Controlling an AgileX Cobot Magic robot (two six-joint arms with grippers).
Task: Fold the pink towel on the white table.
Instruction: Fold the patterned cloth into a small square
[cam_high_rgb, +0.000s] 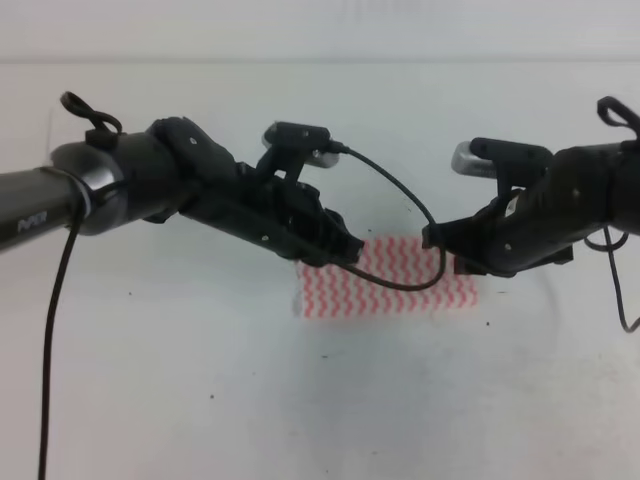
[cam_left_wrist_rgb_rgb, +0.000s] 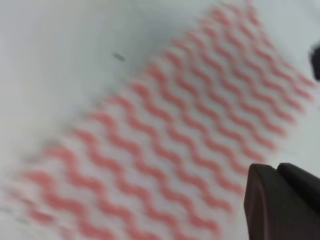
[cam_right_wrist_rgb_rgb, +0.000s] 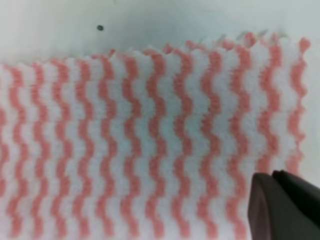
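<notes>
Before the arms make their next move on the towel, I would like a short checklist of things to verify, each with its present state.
1. The pink towel lies flat on the white table: ok, no fold or bunching shows in any view.
2. The left gripper is over the towel's left end: ok in the high view.
3. The right gripper is over the towel's right end: ok; the right wrist view shows that edge near one dark fingertip.
4. The jaws are open and ready to pinch: cannot tell, since only one fingertip shows per wrist view.
5. The black cable hangs free of the grasp points: cannot tell; it loops across the towel.
</notes>
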